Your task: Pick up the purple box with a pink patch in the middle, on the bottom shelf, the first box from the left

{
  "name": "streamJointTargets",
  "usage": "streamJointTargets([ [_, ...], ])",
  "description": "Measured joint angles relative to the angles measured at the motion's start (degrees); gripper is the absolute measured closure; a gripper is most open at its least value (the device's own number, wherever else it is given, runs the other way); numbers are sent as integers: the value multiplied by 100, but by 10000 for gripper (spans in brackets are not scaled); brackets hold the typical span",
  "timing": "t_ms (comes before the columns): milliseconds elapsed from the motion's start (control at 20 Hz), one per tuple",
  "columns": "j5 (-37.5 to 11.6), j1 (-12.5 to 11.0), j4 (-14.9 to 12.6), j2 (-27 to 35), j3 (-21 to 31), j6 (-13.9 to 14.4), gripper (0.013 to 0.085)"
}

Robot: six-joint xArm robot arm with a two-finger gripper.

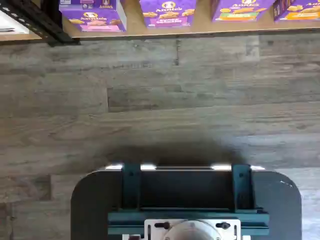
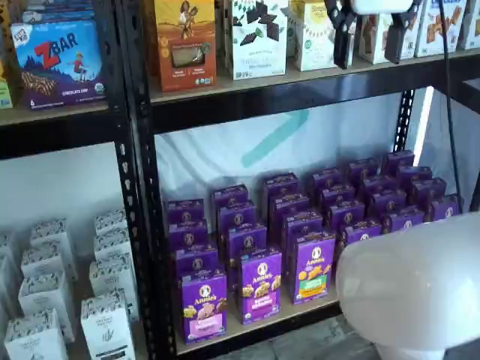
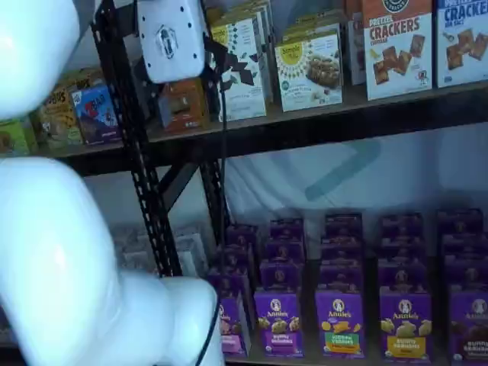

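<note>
The purple box (image 2: 204,306) with a pink patch stands at the front left of the bottom shelf (image 2: 234,328), heading a row of purple cartons. In a shelf view the same box (image 3: 232,326) is partly hidden behind the white arm. The wrist view shows the box (image 1: 93,16) upright on the tan board (image 1: 165,30), beyond a stretch of floor. My gripper (image 2: 369,61) hangs high in front of the upper shelf, far above and to the right of the box. It is open, with a plain gap between its black fingers (image 2: 344,41) and nothing in them. Its white body (image 3: 169,38) shows too.
Beside the box stand a violet-patch carton (image 2: 261,289) and a green-patch carton (image 2: 313,270), with several more rows behind. A black upright (image 2: 139,187) borders the box's left; white cartons (image 2: 45,300) fill the bay beyond. The white arm (image 2: 412,285) bulks at lower right. Wood floor (image 1: 160,100) lies below.
</note>
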Motion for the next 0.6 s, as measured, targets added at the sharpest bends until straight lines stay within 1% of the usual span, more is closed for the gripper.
streamJointTargets([
  [50, -83, -2, 1, -47, 43, -3, 130],
  [100, -267, -18, 16, -161, 144, -15, 130],
  [350, -381, -74, 77, -193, 215, -51, 130],
  [600, -569, -23, 40, -209, 401, -21, 130],
])
